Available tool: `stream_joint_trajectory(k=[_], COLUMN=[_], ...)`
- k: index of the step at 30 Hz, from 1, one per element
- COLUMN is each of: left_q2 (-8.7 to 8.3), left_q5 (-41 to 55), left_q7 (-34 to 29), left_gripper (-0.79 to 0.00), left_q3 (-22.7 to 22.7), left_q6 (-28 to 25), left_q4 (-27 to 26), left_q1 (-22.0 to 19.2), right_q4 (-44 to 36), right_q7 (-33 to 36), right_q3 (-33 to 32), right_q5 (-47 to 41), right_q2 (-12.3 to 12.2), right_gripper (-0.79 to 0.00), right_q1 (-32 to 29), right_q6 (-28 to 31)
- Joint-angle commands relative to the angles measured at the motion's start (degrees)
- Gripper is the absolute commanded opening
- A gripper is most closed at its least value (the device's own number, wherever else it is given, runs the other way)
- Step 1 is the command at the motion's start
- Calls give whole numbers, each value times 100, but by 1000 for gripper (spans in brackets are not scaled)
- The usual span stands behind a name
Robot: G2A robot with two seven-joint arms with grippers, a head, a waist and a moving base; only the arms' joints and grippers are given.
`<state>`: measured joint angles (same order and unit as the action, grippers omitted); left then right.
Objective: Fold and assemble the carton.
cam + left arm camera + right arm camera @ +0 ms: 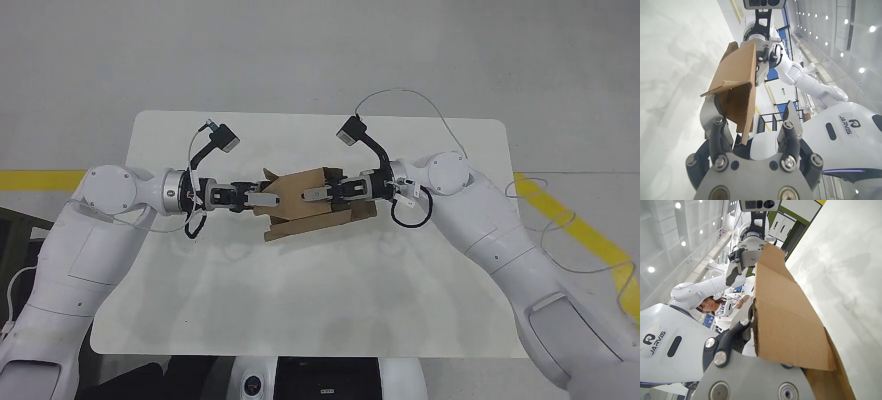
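Left claw (748, 108) wide astride the carton (734, 72), right claw (318, 190) tight on it, at white table (300, 300) under ceiling lights (872, 28)

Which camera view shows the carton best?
The top view: the carton shows nearly whole, with its flaps. The left wrist view looks into its open end; the right wrist view shows one outer panel close up.

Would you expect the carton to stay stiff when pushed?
Likely light: the carton is thin, hollow cardboard. It should hinge at its creases, as a flap bends outward. Panels look flat, so probably stiff between folds.
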<state>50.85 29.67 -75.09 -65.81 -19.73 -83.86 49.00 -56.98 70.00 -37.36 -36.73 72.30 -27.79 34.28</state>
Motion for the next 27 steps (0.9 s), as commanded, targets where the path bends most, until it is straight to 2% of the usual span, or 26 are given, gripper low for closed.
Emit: stream_joint_trajectory(k=[1,16,27], left_q2=[2,44,123], left_q5=[164,1150,966], left_q7=[-48,-273,-115], left_gripper=[0,0,0], left_q3=[-29,-171,-5], left_q6=[25,368,440], left_q4=[-16,-44,-126], left_q1=[16,78,-69], right_q4=[83,442,222], right_q7=[-41,-395,-554], right_q3=[5,7,-20], right_q5=[55,344,628], right_q2=[16,216,316], right_gripper=[-785,-785,-785], right_q1=[2,9,-57], right_q6=[42,165,38])
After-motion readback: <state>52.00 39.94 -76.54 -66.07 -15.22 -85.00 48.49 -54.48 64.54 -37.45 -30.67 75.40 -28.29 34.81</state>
